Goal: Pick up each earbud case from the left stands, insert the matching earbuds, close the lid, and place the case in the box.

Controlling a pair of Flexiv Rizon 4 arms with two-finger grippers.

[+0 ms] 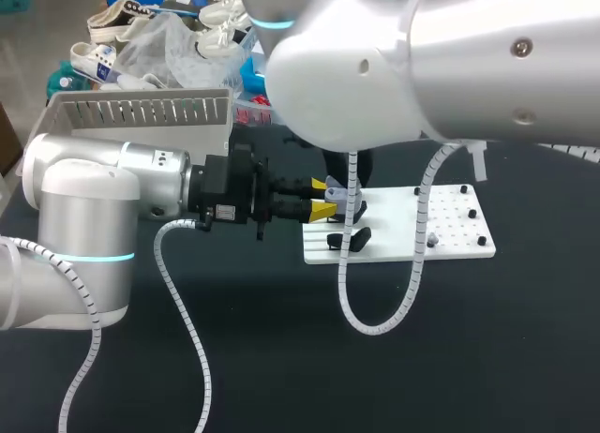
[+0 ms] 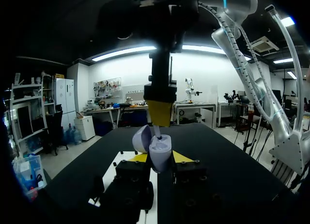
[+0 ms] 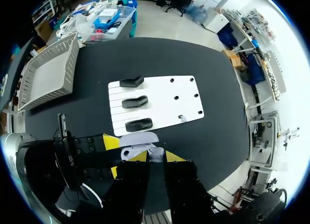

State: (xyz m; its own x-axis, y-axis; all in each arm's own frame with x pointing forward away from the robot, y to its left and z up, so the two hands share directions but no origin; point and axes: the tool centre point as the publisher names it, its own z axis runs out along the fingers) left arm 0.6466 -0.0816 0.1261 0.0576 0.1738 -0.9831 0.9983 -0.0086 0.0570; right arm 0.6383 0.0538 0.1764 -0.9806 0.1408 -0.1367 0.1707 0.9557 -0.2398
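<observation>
The left arm's tool, reaching in level from the side above the black table, clamps a lavender earbud case between its two yellow tips, which stand just wide enough apart to press on the case from either side. The case sits upright with its lid tipped open, held in the air near the edge of a white board. The right arm's tool comes down from directly above the case, its tips drawn close together on a small white earbud whose lower end meets the open mouth of the case. From the right wrist view, three black stands lie in a row along the ribbed side of the board, all of them bare, while small dark pegs dot its other side. A grey slotted box rests at the far left of the table, well apart from the board and both tools.
</observation>
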